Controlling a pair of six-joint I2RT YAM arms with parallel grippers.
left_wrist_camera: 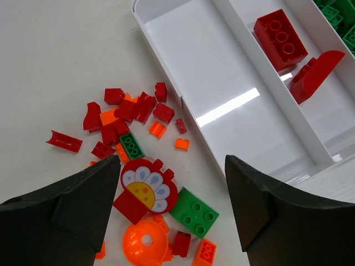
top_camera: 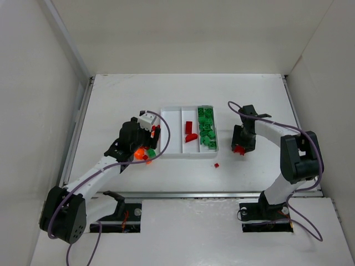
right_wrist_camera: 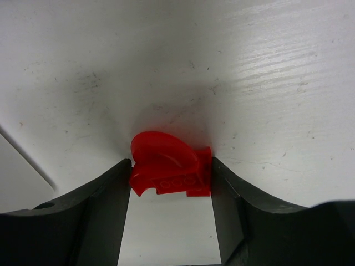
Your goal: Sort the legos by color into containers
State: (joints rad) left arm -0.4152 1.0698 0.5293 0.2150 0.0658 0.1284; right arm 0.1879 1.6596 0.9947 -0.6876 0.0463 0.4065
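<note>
White top view: logged tray (top_camera: 188, 157) mid-table, green legos (top_camera: 207, 127) in right compartment, dark red in middle compartment (top_camera: 188, 148); right gripper (top_camera: 239, 148) just right of tray, loose red chip (top_camera: 216, 165) nearer.

Left wrist: found left gripper (left_wrist_camera: 172, 163) wide open, holding nothing, above mixed pile (left_wrist_camera: 133, 119) left of tray.

Right wrist: found jaws clamped on curved red piece (right_wrist_camera: 166, 160), touching scuffed white table (right_wrist_camera: 249, 66). Judged best lifted well over tray wall, released low in middle compartment. Plain white walls (top_camera: 183, 33) all round.

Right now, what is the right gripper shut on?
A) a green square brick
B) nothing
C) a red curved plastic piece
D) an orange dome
C: the right wrist view shows the red curved plastic piece pinched on both sides by the right gripper.
</note>
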